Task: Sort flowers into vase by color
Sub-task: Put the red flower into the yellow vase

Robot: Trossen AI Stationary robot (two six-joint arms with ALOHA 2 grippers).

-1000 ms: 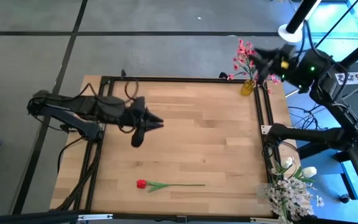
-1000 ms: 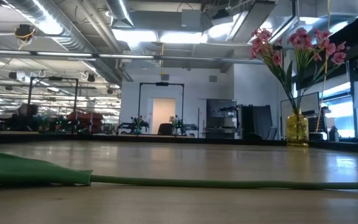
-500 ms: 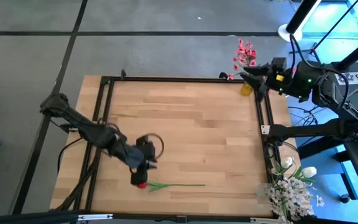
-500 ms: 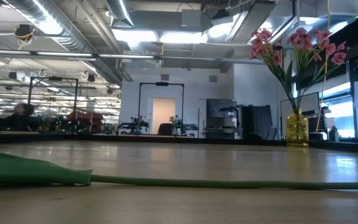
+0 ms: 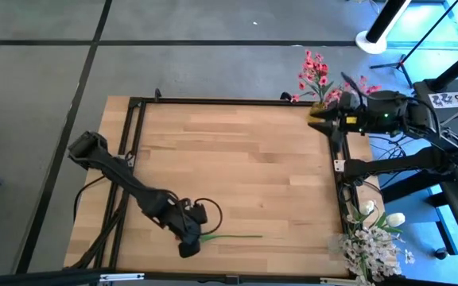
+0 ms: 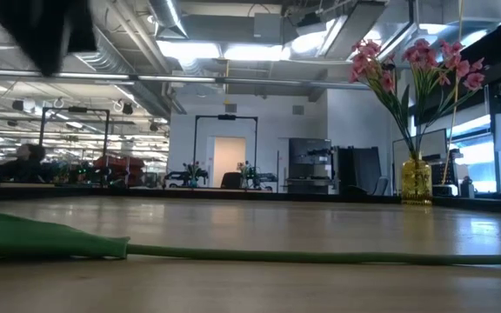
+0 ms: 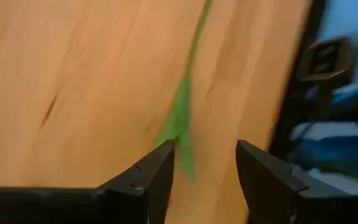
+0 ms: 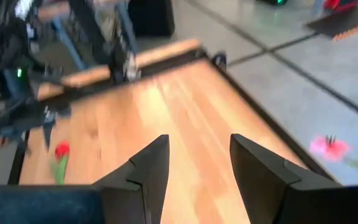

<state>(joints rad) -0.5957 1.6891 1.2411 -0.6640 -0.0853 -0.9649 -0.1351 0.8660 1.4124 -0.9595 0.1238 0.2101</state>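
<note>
A red tulip lies flat on the table near its near edge. Its green stem (image 5: 233, 236) points toward the right edge, and the stem and leaf (image 6: 50, 239) cross the low view. My left gripper (image 5: 188, 245) hangs over the tulip's head, hiding it from above. It is open, fingers still well above the leaf (image 7: 178, 130). The right wrist view shows the red head (image 8: 61, 149). My right gripper (image 5: 318, 119) is open (image 8: 197, 165), beside the yellow vase (image 6: 416, 180) of pink sprays (image 5: 315, 71) at the far right corner.
A black frame (image 5: 336, 151) runs around the wooden table top. White tulips and white blossom sprays (image 5: 372, 238) stand off the table's near right corner. The middle of the table top (image 5: 245, 167) is bare wood. Cables lie by the left arm (image 5: 205, 210).
My left gripper has swept from the table's left middle toward the near edge and come down over the red tulip's head. My right gripper has shifted a little toward the near edge beside the pink-flower vase. The tulip has stayed where it lay.
</note>
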